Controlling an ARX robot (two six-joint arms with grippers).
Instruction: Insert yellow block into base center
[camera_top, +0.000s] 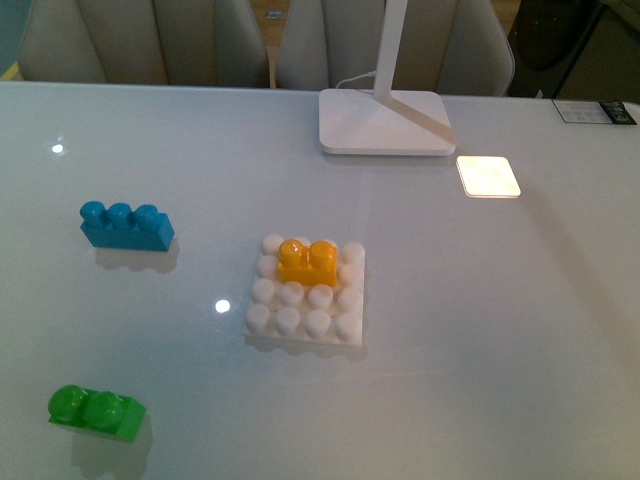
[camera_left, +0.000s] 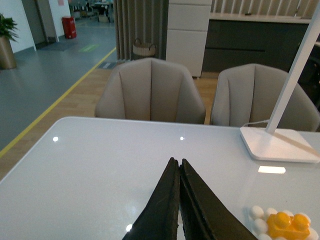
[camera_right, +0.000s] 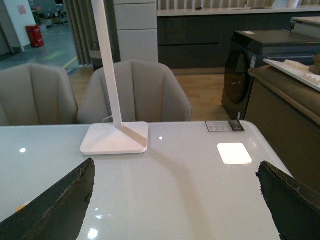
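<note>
The yellow block (camera_top: 308, 261) sits on the base (camera_top: 306, 325), on its far middle studs. The left end effector (camera_left: 178, 200) is pinched together, empty; the right end effector (camera_right: 175, 200) spread apart, empty. Likely next: check seating, perhaps press down.

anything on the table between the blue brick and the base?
Nothing: in the front view, only bare table separates the blue brick from the base, which carries the yellow block.

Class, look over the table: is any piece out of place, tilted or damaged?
One oddity: the yellow block sits on the base toward its far side, not centred. Nothing looks damaged or spilled.
</note>
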